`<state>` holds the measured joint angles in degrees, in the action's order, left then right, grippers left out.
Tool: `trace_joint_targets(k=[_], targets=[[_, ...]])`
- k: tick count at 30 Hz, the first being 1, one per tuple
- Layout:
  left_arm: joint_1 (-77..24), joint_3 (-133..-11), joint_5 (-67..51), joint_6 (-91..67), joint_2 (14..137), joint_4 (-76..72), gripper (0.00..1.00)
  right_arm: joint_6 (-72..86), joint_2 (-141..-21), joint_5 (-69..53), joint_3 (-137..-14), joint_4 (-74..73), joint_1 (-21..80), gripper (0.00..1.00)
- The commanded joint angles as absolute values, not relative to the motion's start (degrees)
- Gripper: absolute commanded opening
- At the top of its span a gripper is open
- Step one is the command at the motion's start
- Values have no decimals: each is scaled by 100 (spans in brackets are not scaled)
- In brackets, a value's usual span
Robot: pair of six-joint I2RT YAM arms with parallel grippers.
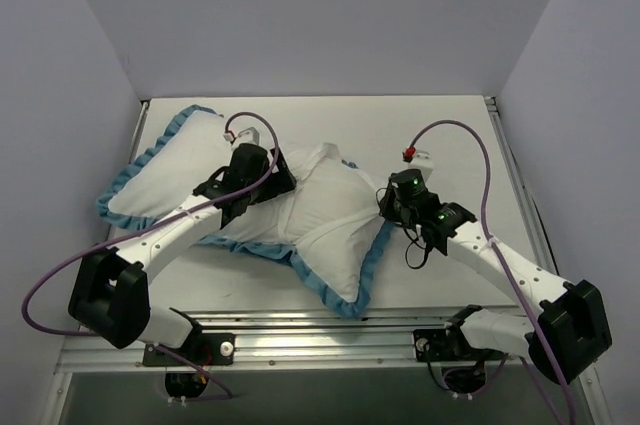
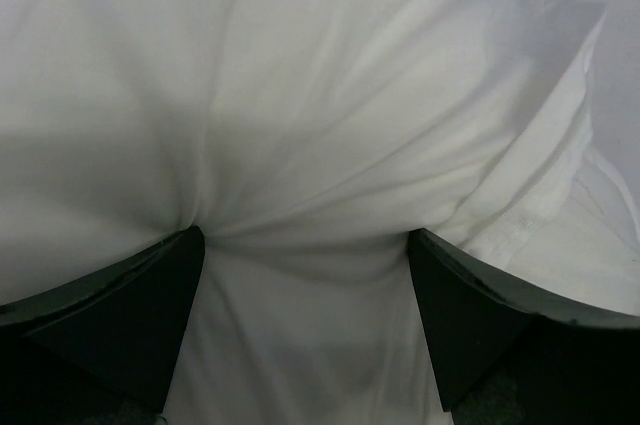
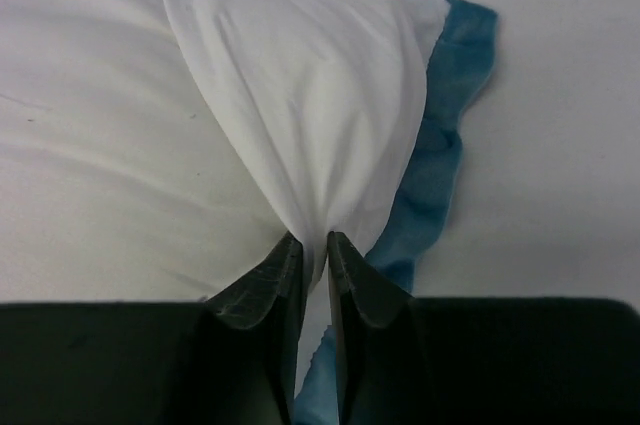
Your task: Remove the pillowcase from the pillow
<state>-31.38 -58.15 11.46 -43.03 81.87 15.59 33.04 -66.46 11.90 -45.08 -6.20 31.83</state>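
- Right pincer is nearly closed, its two dark fingers narrowed onto a pinch of the pillowcase. The white cloth rises in a tented fold straight out of the gap between them.
- Just beside that pinch, on the outer side, we see the blue ruffled trim of the cover lying flat on the bench.
- Our left pincer stands wide, with a finger at each side of the wrist view. White cloth bulges up between the fingers, creased into folds that run toward the left finger. The tips press into the cloth but do not close on it.
- From above, the pillowcase sprawls across the middle of the bench with its plain white side up. One blue-edged corner lies far left and another points toward the near edge.
- We take the plump white bulk between the two pincers to be the pillow. It lies in the right-hand part of the cover, with blue trim along its near and right sides.
- White lies on white there, so we cannot tell exactly where the cover ends and the pillow begins.
- In the top view, the left pincer sits on the upper middle of the bundle and the right pincer at its right edge.
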Motion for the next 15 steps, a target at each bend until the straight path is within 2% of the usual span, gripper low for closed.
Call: trace_joint_targets(k=[1,4,11,15], targets=[[-2892,-5414,1187,-4351,8280,2198,94,3410,-6653,1146,-4018,-662,2936,10],[-2953,-5440,898,-4054,8078,2040,94,3454,-6706,356,-3561,276,2927,0],[-3750,-6239,308,-2297,7383,1986,94,3463,-6952,-1228,-3006,2160,2927,0],[-4418,-6881,0,-1092,7330,2039,94,3480,-7022,-1616,-2883,2785,2927,0]])
